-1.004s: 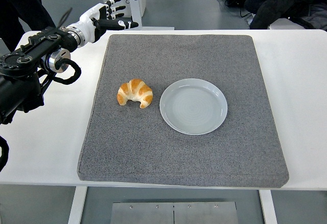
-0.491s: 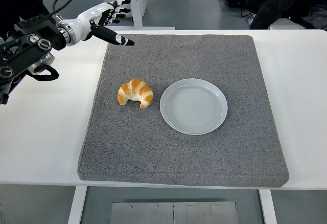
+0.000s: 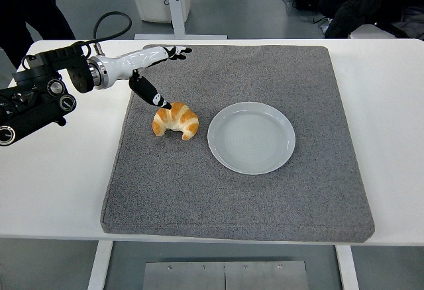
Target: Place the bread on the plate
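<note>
Croissant lies on the grey mat, just beside the plate at its 9 o'clock, not touching; plate is seen empty. Bread is judged light, soft and flaky: easily crushed, crust likely to shed, not slippery. A gentle pinch across the thick middle hump is advised, horns to be avoided since they could tear. Left robot hand is seen at the croissant's 11 o'clock, fingers spread, nothing held; thumb points down with its tip at the bread's upper-left edge, contact cannot be confirmed. Mat sits on the white desk. Right arm not seen.
</note>
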`<action>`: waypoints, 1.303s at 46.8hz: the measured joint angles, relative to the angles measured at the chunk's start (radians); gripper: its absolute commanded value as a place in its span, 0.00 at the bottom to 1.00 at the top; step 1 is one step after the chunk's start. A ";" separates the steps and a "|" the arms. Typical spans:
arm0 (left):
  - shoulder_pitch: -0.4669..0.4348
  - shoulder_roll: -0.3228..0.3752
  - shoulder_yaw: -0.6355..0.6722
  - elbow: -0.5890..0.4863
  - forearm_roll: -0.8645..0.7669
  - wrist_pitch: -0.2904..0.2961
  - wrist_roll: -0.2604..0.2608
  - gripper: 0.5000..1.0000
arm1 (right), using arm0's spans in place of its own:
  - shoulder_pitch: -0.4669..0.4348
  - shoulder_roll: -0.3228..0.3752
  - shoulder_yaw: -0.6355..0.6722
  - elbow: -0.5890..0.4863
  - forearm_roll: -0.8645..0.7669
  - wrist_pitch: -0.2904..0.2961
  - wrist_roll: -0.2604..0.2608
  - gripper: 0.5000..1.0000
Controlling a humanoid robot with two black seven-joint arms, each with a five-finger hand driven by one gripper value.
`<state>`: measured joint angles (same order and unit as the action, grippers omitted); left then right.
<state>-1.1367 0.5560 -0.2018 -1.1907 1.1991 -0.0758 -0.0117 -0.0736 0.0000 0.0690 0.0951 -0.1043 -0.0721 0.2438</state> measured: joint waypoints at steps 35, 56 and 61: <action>0.027 -0.041 0.178 -0.015 0.142 0.211 -0.007 0.95 | 0.000 0.000 0.000 0.000 0.000 0.000 0.000 1.00; 0.079 -0.079 0.177 0.051 0.186 0.297 -0.029 0.94 | 0.000 0.000 0.000 0.000 0.000 0.000 0.000 1.00; 0.081 -0.095 0.177 0.064 0.186 0.317 -0.049 0.94 | 0.000 0.000 0.000 0.000 0.000 0.000 0.000 1.00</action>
<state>-1.0555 0.4611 -0.0246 -1.1266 1.3852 0.2414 -0.0608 -0.0736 0.0000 0.0690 0.0951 -0.1042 -0.0721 0.2438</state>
